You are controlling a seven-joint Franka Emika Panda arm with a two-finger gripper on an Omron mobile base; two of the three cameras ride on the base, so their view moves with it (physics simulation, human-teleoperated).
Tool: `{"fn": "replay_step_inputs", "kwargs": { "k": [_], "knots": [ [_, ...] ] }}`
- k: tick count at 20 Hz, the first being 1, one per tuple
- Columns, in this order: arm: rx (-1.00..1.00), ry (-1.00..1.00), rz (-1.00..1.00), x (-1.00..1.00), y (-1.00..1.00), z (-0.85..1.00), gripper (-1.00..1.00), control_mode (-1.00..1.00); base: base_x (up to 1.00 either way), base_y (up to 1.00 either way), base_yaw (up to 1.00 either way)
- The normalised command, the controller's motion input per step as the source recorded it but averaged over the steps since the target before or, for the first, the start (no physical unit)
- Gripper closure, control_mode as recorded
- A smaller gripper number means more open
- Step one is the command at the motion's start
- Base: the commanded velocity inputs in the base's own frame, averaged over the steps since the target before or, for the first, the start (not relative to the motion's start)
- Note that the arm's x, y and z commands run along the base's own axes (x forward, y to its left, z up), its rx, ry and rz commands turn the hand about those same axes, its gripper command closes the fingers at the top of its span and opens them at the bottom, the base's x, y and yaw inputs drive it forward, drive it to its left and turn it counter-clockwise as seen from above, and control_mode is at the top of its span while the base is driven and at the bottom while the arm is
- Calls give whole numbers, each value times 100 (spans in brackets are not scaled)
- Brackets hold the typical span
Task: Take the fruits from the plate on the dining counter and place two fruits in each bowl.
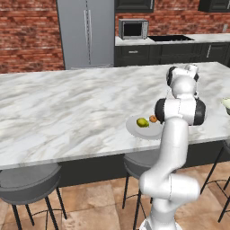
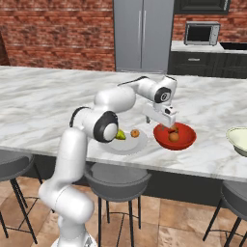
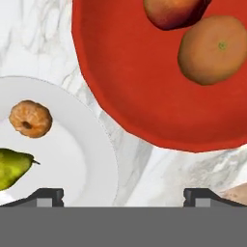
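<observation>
Glossy red bowl (image 2: 175,136), shallow and round, on the dining counter (image 2: 53,103); contains two fruits: one round orange-brown fruit (image 3: 214,49) with a small green stem dot, one reddish-orange fruit (image 3: 170,12) touching it at the rim side.
Plate (image 3: 82,159), flat, matte grey-white, shallow rim, just beside the red bowl with a strip of marble between. Holds a ribbed, dimpled orange fruit (image 3: 30,118) and a yellow-green pear-shaped fruit (image 3: 13,167) with a short dark stem, near each other, apart.
Counter: white-and-grey veined marble, long, dark base.
Pale greenish-white bowl (image 2: 238,140), deeper, at the counter's right end, well apart from the red bowl; contents cannot be told.
Gripper (image 2: 170,126): above the red bowl's near rim, jaws spread wide, nothing between them; dark fingertips (image 3: 47,195) frame the hand view.
Left base view: arm hides the red bowl; plate and its two fruits visible.
</observation>
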Motion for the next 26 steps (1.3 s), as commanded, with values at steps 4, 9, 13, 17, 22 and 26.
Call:
{"fn": "replay_step_inputs", "kwargs": {
  "k": [4,9,13,17,22,26],
  "knots": [
    [-6,1,-2,-12,83,-9,-100,-100,0,0,0],
    [-17,3,-2,1,77,-11,-100,-100,0,0,0],
    [-17,11,-2,23,41,-35,-100,-100,0,0,0],
    [-4,5,-3,22,22,-32,-100,-100,0,0,0],
    [0,-3,-5,20,0,-15,-100,-100,0,0,0],
    [0,-6,-6,7,-6,-15,-100,-100,0,0,0]
  ]
}}
